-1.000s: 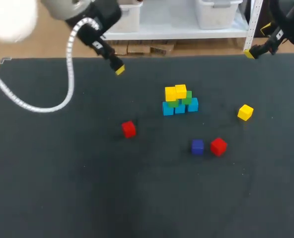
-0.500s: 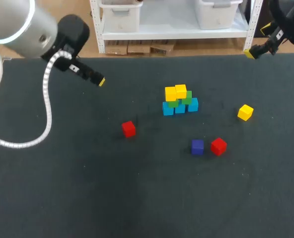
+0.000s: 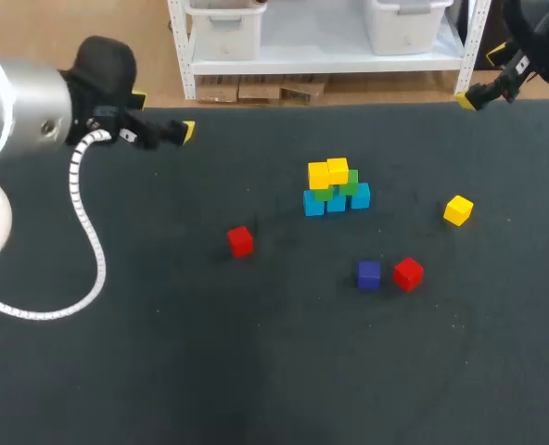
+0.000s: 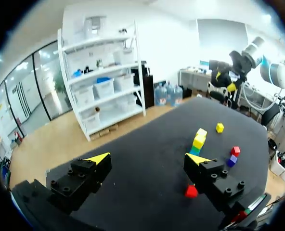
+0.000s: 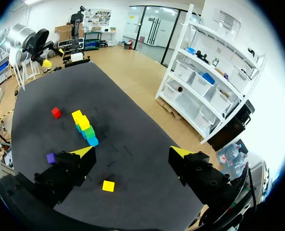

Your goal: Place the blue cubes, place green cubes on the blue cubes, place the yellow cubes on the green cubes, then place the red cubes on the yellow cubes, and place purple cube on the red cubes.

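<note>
The stack (image 3: pixel 336 187) sits in the table's middle: three blue cubes (image 3: pixel 337 201) below, green cubes (image 3: pixel 350 182) on them, two yellow cubes (image 3: pixel 328 172) on top. A loose yellow cube (image 3: pixel 457 209) lies to its right. One red cube (image 3: pixel 240 241) lies front left of the stack, another red cube (image 3: pixel 407 273) beside the purple cube (image 3: pixel 368 273) in front. My left gripper (image 3: pixel 163 114) hangs open and empty above the far left edge, my right gripper (image 3: pixel 483 74) open and empty at the far right corner. Wrist views show both grippers (image 4: pixel 147 159) (image 5: pixel 132 151) open, with the stack (image 4: pixel 199 140) (image 5: pixel 84 127) well ahead.
The dark table (image 3: pixel 163 352) is bare across its front and left. A white cable loop (image 3: pixel 84 241) from my left arm hangs over the left side.
My left arm has swung left, away from the stack, turning its gripper sideways. The right arm and all cubes have stayed put.
</note>
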